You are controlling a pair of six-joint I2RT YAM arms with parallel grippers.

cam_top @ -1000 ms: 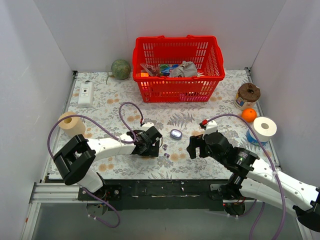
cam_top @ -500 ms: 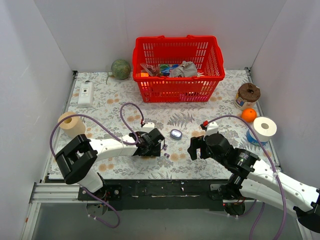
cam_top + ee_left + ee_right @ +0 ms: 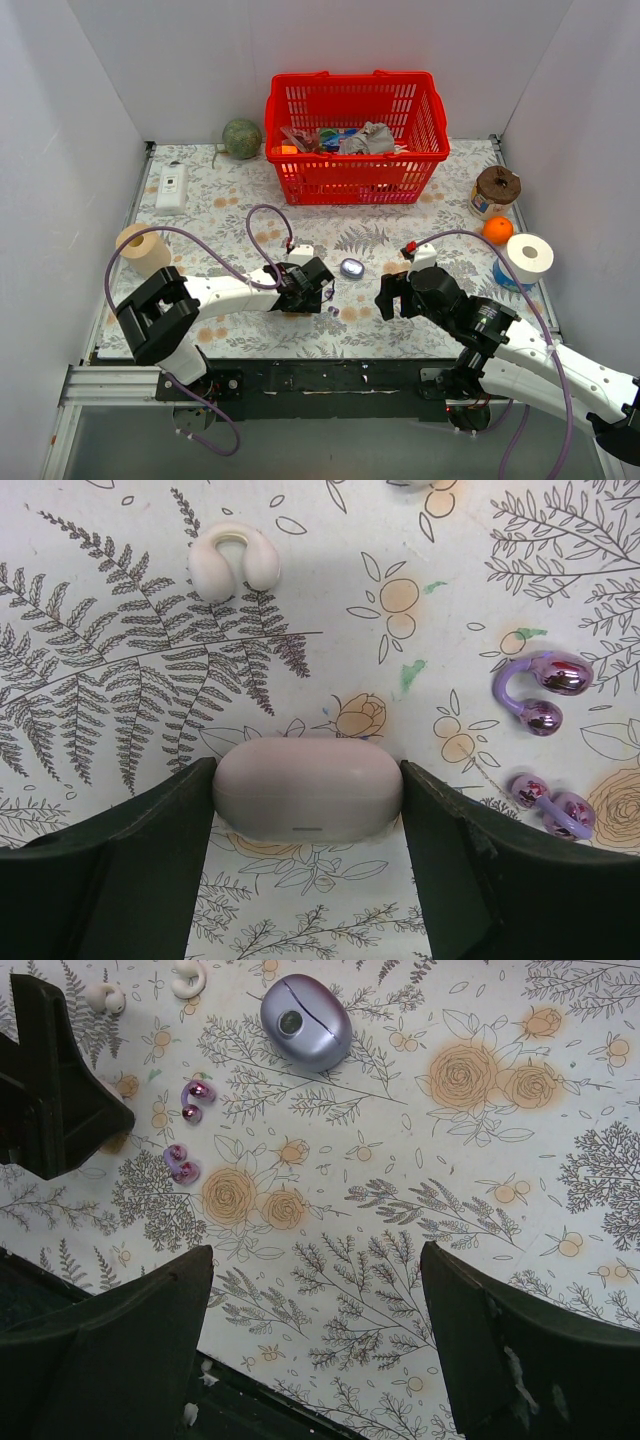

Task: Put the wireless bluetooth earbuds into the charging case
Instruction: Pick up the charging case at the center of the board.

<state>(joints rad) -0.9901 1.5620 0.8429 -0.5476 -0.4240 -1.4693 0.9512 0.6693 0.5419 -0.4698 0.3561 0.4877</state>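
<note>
Floral cloth [image 3: 120, 680], smooth pale earbud case [image 3: 305, 785], glossy purple earbuds [image 3: 558, 674]

Plain white walls [image 3: 70, 120] box in the left, back and right of the frame. The table [image 3: 200, 200] has a fern-and-flower print, all evenly lit.

The left arm [image 3: 225, 292] lies low, stretched rightward along the worktop's near edge. Its left gripper [image 3: 308, 772] points down, both fingers pressed against the ends of a pale oval earbud case. The right arm [image 3: 500, 335] reaches in from the near right corner, its right gripper [image 3: 315, 1255] poised above the worktop, jaws spread wide, holding nothing.
</note>
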